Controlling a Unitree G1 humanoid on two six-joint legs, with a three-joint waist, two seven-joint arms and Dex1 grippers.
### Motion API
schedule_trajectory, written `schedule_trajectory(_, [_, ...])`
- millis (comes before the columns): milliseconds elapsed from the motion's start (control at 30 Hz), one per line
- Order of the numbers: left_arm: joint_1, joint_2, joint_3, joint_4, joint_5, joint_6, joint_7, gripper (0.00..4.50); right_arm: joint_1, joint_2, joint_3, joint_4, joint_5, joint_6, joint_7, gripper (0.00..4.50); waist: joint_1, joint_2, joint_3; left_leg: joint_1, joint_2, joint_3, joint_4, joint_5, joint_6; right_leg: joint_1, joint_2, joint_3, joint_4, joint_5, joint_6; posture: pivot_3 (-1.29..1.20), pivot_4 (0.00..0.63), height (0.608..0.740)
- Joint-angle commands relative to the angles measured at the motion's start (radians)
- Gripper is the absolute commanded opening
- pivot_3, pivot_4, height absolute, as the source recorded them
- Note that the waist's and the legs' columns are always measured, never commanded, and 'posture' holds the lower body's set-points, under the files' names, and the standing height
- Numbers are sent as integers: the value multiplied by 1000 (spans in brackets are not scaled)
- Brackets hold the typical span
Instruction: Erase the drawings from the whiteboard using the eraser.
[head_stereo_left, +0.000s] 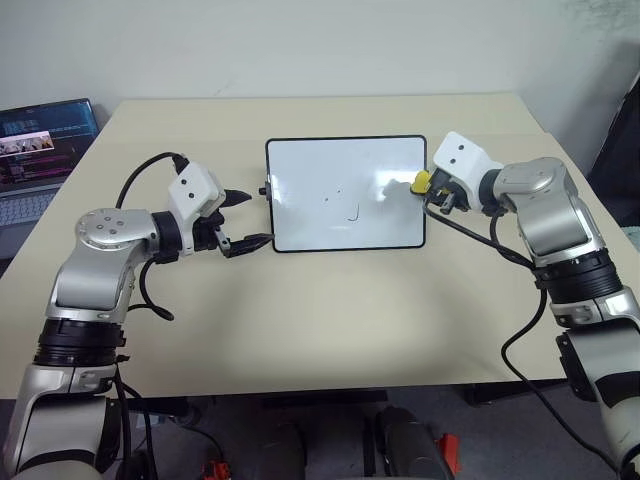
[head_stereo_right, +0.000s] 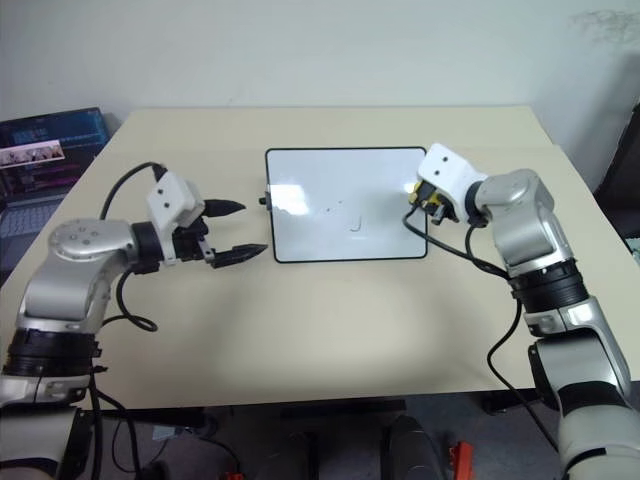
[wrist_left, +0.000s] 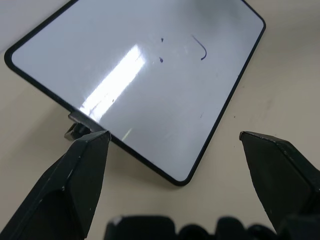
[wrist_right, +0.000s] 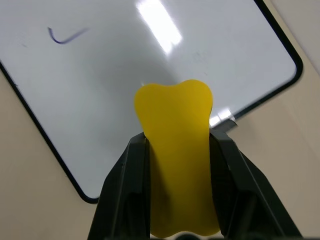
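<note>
Board flat, eraser at its right edge

Your whiteboard lies flat on the tabletop, a hooked curve and faint specks of drawings mid-board; the yellow eraser sits clamped in your right hand.

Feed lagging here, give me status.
Right pincer shut on eraser at whiteboard's right edge. Left pincer open by left edge. Hook-shaped drawing remains. Nothing in the way.

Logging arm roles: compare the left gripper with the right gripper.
The left gripper is open and empty; the right gripper is shut on the yellow eraser. The left gripper sits off the whiteboard's left edge; the right gripper is at its right edge. Both have black jaws.
</note>
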Motion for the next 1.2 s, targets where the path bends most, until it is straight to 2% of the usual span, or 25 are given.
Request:
schedule_trajectory(33, [-13,25,13,-10,9,-21,-5,4500,8,-29,5,-83,-1,-11,14,1193,5,0,0,0,0,0,0,0,0,0,0,0,0,0,0,0,150,740])
schedule_trajectory(233, [-9,41,16,2,23,-30,-8,4500,27,-41,15,-132,5,-2,31,1193,14,0,0,0,0,0,0,0,0,0,0,0,0,0,0,0,150,740])
schedule_trajectory(600, [-11,38,17,0,23,-31,-5,4500,9,-20,9,-103,6,5,11,1193,16,0,0,0,0,0,0,0,0,0,0,0,0,0,0,0,150,740])
schedule_trajectory(900, [-10,30,29,-7,20,-47,17,4500,-48,36,-41,-19,11,14,-103,1193,16,0,0,0,0,0,0,0,0,0,0,0,0,3,-4,0,150,740])
schedule_trajectory(1200, [-15,28,31,-12,11,-53,29,4500,-53,47,-36,-9,22,23,-119,1193,16,0,0,0,0,0,0,0,0,0,0,0,0,3,-5,0,150,740])
